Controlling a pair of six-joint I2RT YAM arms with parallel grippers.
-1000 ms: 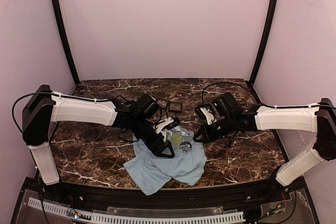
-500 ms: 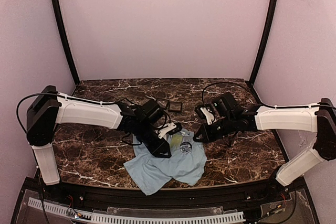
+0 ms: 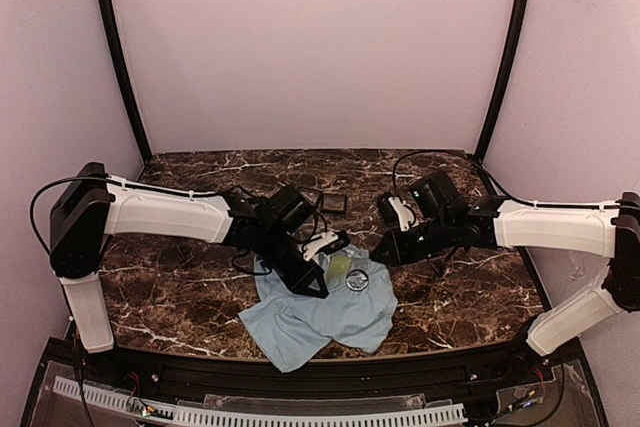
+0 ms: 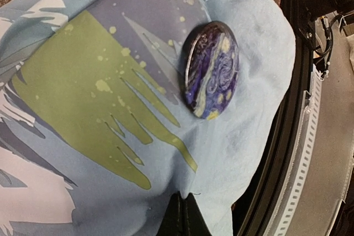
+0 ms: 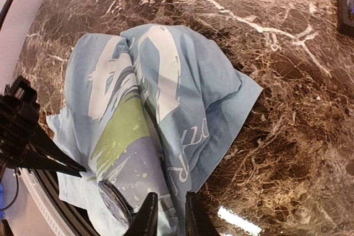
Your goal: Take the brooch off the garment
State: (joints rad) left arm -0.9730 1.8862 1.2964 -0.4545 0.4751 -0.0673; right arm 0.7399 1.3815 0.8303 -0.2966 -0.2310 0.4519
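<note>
Clamping shut on the shirt (image 4: pixel 83 81) just now, right gripper anchors it; left gripper hovers beside the brooch (image 4: pixel 213 70)

Soft cloth and a shiny badge on polished stone.
The shirt (image 4: pixel 110 109) is thin, matt cloth, creased, its print flat and dull. The brooch (image 4: pixel 212 69) has a smooth, glossy face with a bright rim. The table (image 5: pixel 276 109) looks like dark veined marble, polished enough to throw back the light. The arms (image 3: pixel 160 212) wear smooth white plastic shells with matt black joints.
</note>
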